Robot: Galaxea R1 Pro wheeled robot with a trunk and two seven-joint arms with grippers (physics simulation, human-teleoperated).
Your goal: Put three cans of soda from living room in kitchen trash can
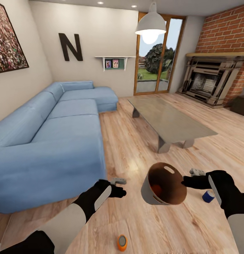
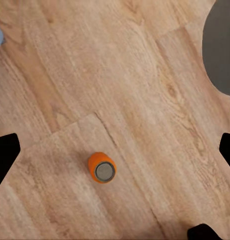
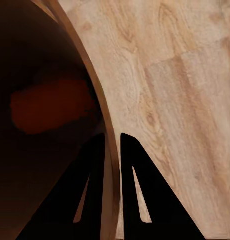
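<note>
Right gripper point(image 3: 111, 145) clamping thin wall of tash can point(image 1: 164, 183), one finger inside, one outside; bin tilting, orange can point(image 1: 156, 190) lying inside. Left gripper point(image 1: 118, 188) hanging spread and empty. Loose soda can point(image 1: 122, 242) standing on floor point(image 1: 136, 141) at 6 o'clock. Likely light, rigid, slick: pinching mid-body across diameter.

Soda can point(image 1: 122, 242) upright on wooden floor point(image 1: 143, 148)

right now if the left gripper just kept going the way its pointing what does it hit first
Probably the orange soda can standing on the wooden floor: it sits near the middle of the left wrist view, between the open fingers. Depth is unclear, so the left gripper might land on bare floor beside it.
</note>
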